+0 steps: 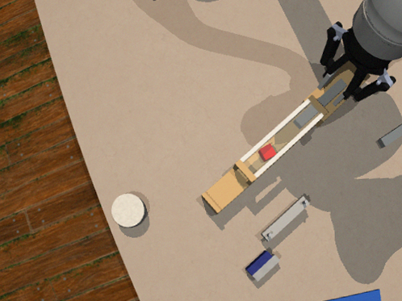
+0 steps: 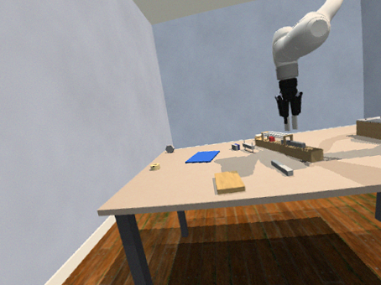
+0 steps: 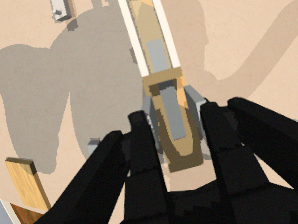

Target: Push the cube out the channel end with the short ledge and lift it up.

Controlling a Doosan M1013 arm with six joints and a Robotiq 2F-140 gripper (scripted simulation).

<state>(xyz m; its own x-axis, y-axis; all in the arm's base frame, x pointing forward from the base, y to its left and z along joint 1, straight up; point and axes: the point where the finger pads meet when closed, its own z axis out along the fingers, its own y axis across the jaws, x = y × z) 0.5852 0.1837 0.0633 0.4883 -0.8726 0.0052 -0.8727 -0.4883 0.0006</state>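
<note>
Red cube (image 1: pixel 267 151) sits inside the long wooden channel (image 1: pixel 281 125) on the table (image 1: pixel 160 121), nearer the end with the ledge (image 1: pixel 222 191). A grey bar (image 1: pixel 318 105) lies in the opposite end. Above that end hangs the black gripper (image 2: pixel 290 124), fingers partly closed, gripping nothing. Another grey bar (image 1: pixel 284 218) rests beside the channel.

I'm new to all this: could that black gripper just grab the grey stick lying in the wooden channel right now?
Probably yes. The gripper hangs partly open and holding nothing, above the grey stick, whose near end pokes out past the channel rails, uncovered. It would need to drop down first.
</note>
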